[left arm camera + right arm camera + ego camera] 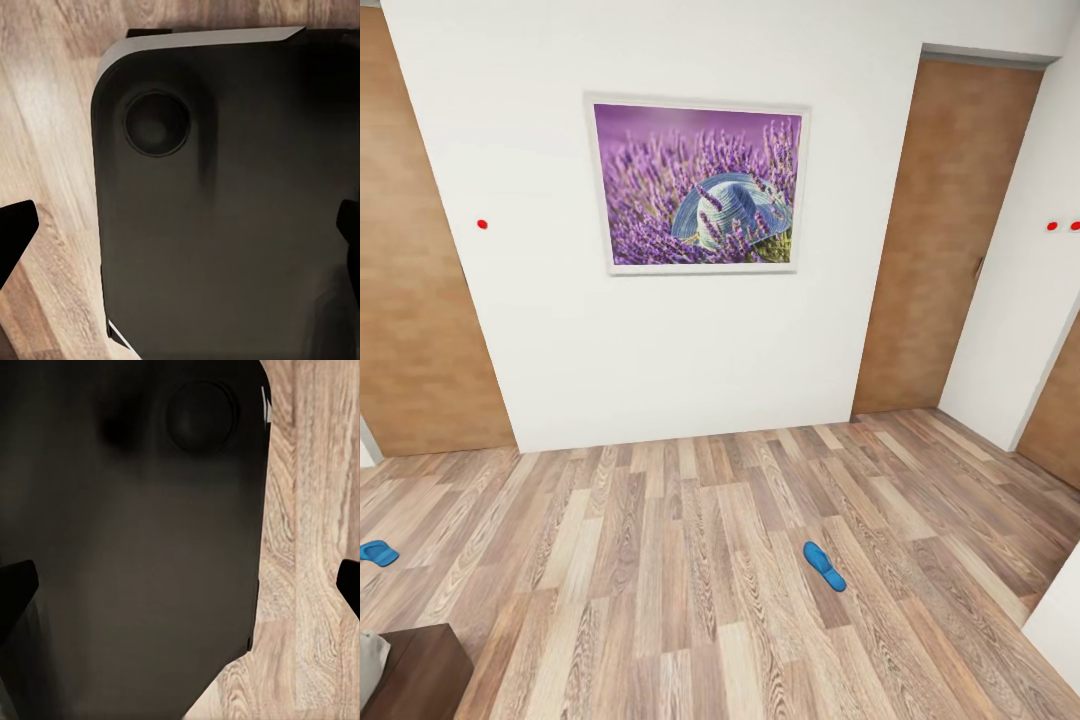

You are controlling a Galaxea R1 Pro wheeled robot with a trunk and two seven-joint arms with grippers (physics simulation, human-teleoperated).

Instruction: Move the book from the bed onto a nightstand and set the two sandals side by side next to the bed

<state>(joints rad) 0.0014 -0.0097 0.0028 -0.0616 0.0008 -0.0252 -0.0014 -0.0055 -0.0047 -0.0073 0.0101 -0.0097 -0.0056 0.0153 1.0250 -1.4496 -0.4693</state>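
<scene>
Two bright blue sandals lie apart on the wood-plank floor. One sandal (824,565) is in the middle right. The other sandal (377,552) is at the far left edge, partly cut off. A dark brown corner of the bed (420,672) with a bit of pale mattress pokes in at the lower left. The book and the nightstand are out of view. My left gripper (184,225) is open with nothing between its fingers, hanging over the robot's dark base (225,195). My right gripper (184,581) is open too, above the same dark base (127,540).
A white wall with a framed lavender picture (700,186) stands straight ahead. A brown wooden door (945,235) is to its right, and a second door (410,260) to its left. A white wall corner (1060,610) juts in at the right. Plank floor (690,560) lies between.
</scene>
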